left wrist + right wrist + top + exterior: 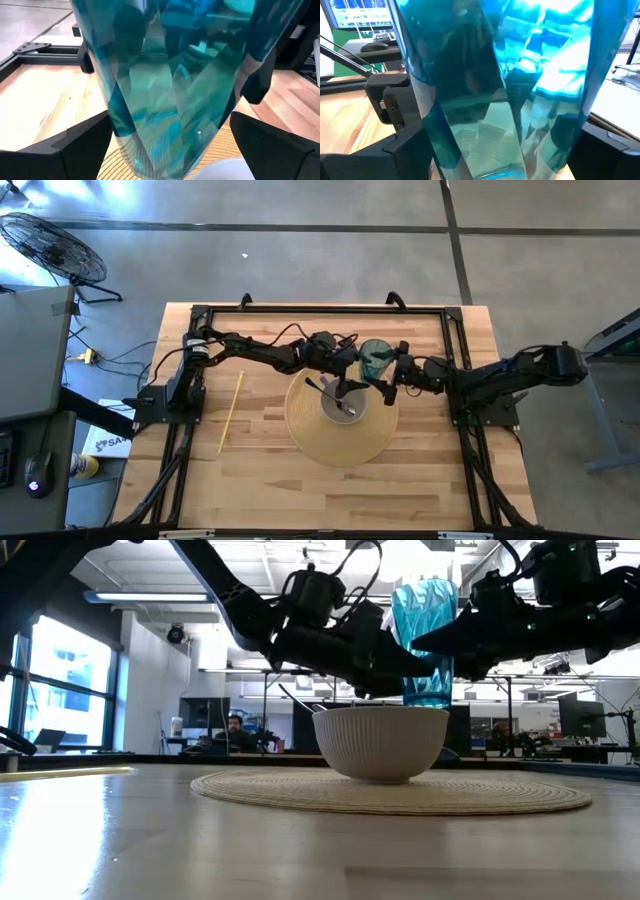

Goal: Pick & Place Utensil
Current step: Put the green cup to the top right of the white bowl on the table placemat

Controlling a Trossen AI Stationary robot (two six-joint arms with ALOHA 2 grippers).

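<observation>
A blue see-through faceted cup (375, 358) hangs upright over the far part of the round woven mat (340, 442), behind the white ribbed bowl (380, 743). My right gripper (505, 150) comes from the table's right and is shut on the cup. My left gripper (170, 145) comes from the left, open, with one finger on each side of the cup's lower half. A dark-handled utensil (335, 395) lies in the bowl, its handle (297, 700) leaning on the rim. My right gripper pinches the cup's lower wall (436, 142) between its two fingers (395, 150), one on each side. The fingers reach in level from the table's right. The cup stands upright in the hold, its base (428, 700) about level with the bowl's rim, clear of the mat.
A thin wooden stick (232, 410) lies on the table left of the mat. Black frame rails (320, 310) run along the table's far, left and right edges. Bare wood lies at the near side. A person sits far off in the room behind.
</observation>
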